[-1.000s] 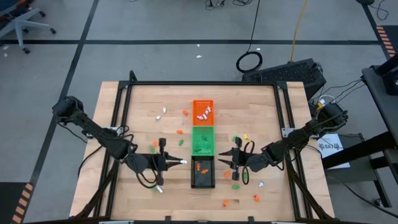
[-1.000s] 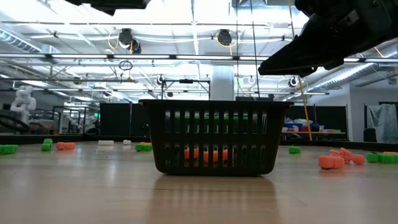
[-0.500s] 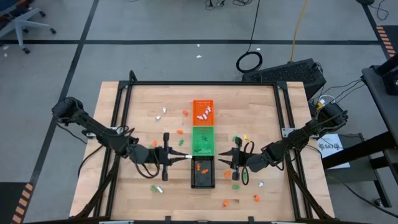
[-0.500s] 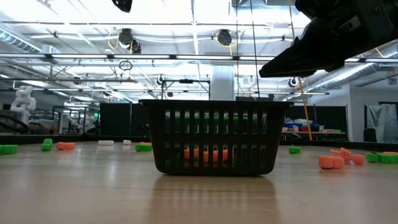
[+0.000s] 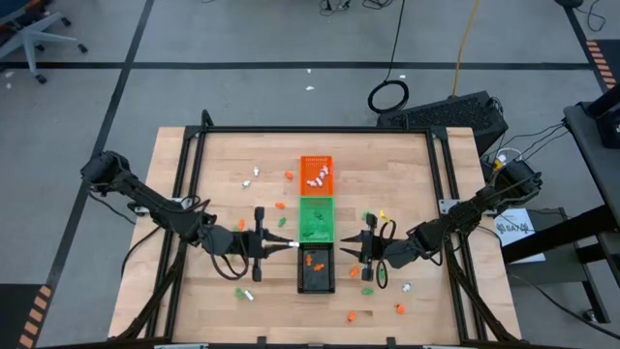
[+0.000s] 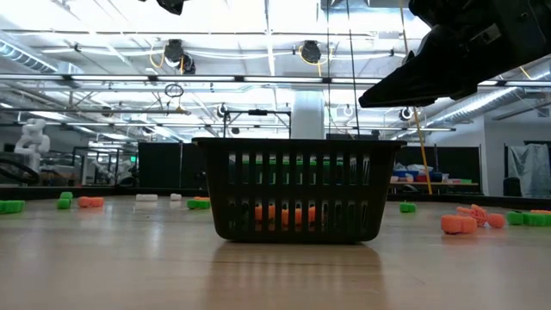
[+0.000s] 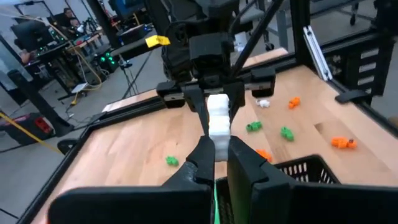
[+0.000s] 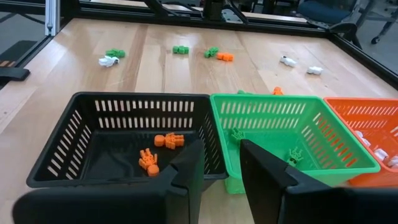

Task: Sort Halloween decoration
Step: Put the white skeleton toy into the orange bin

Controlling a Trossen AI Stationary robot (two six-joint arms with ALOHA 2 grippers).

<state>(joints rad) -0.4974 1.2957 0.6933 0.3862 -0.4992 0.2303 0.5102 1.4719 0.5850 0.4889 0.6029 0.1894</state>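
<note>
Robotics lab or workshop: grey tiled floor (image 5: 242, 39), exposed ceiling trusses with hanging lamps (image 6: 312, 52), cluttered electronics benches (image 7: 68, 46) behind.

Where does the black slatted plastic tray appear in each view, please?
High view: black slatted plastic tray, nearest of the three-tray row.
Low view: centre.
Left wrist view: one corner beside that pincer.
Right wrist view: left-centre.
Shared landmark: the adjoining green tray.

Grey floor (image 5: 242, 39) with dark tape lines, office chair (image 5: 34, 34), bright ceiling lights (image 6: 267, 17), black curtains (image 6: 172, 164)
</note>
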